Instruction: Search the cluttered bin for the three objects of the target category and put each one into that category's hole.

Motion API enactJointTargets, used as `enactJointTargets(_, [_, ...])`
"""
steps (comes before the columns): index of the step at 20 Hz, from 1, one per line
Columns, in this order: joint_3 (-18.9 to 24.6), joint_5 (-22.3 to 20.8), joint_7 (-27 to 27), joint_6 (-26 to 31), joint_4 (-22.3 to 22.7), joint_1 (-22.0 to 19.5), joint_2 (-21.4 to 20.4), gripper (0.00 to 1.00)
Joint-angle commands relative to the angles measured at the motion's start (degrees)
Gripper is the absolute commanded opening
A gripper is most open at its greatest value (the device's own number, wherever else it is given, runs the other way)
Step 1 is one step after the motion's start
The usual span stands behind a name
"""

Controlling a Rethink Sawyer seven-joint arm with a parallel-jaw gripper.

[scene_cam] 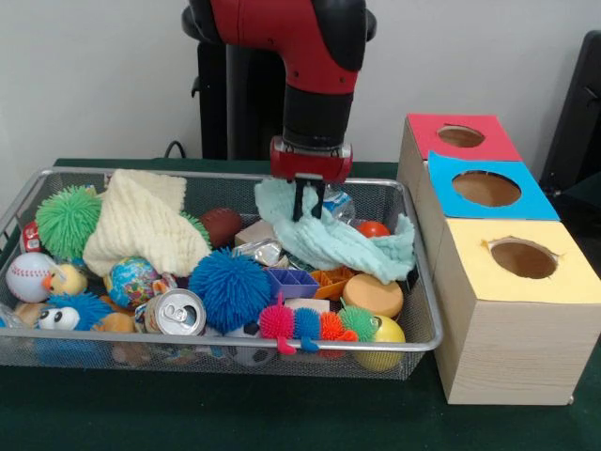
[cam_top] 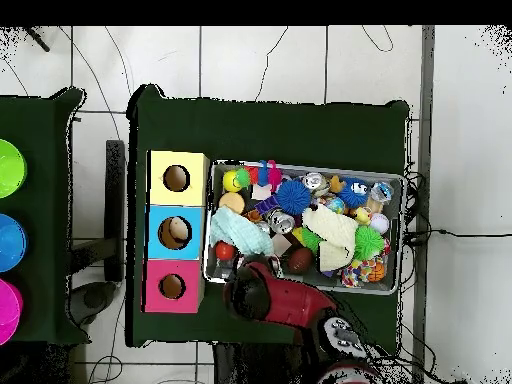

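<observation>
My gripper (scene_cam: pixel 308 205) hangs at the back of the wire bin (scene_cam: pixel 424 272), right of centre. It is shut on the upper left edge of a mint-green cloth (scene_cam: pixel 347 246), which bunches up at the fingers (scene_cam: pixel 297 203) and trails right over the clutter. In the overhead view the arm (cam_top: pixel 262 292) hides the gripper, and the mint-green cloth (cam_top: pixel 236 232) lies at the bin's left end. Red (scene_cam: pixel 423 132), blue (scene_cam: pixel 540 202) and yellow (scene_cam: pixel 470 272) boxes, each with a round hole on top, stand in a row right of the bin.
The bin also holds a cream knit cloth (scene_cam: pixel 141 225), a blue spiky ball (scene_cam: pixel 230 287), a green spiky ball (scene_cam: pixel 68 221), a soda can (scene_cam: pixel 177 313), a baseball (scene_cam: pixel 28 275), a brown football (scene_cam: pixel 221 225), an orange disc (scene_cam: pixel 372 296) and a yellow ball (scene_cam: pixel 380 334).
</observation>
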Motion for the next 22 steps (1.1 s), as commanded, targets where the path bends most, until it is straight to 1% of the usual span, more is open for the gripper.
enactJointTargets(1, [2.43,1.87,6.31,17.94,3.92,-3.2,-16.69,0.0])
enactJointTargets(3, [3.68,1.25,5.79,18.24,3.99,-4.85,-17.45,0.0])
enactJointTargets(4, [3.36,0.92,5.5,18.45,3.41,-4.82,-17.78,0.0])
enactJointTargets(7, [5.56,-0.08,3.18,19.91,1.52,-7.45,-18.16,0.0])
enactJointTargets(10, [7.36,-0.39,-0.27,24.29,-0.9,-10.11,-19.56,0.0])
enactJointTargets(11, [8.3,-0.58,-2.55,27.1,-2.44,-11.51,-20.26,0.0])
enactJointTargets(13, [9.68,-1.14,-5.63,30.74,-5.12,-13.56,-20.97,0.0])
enactJointTargets(16, [12.22,-2.21,-8.98,34.5,-9.18,-16.48,-19.92,0.0])
enactJointTargets(17, [13.38,-2.71,-10.12,35.18,-10.72,-17.58,-18.99,0.0])
enactJointTargets(19, [15.15,-3.46,-10.64,34.81,-11.79,-19.06,-18.01,0.0])
enactJointTargets(22, [16.99,-4.23,-9.85,32.7,-11.37,-20.55,-17.12,0.0])
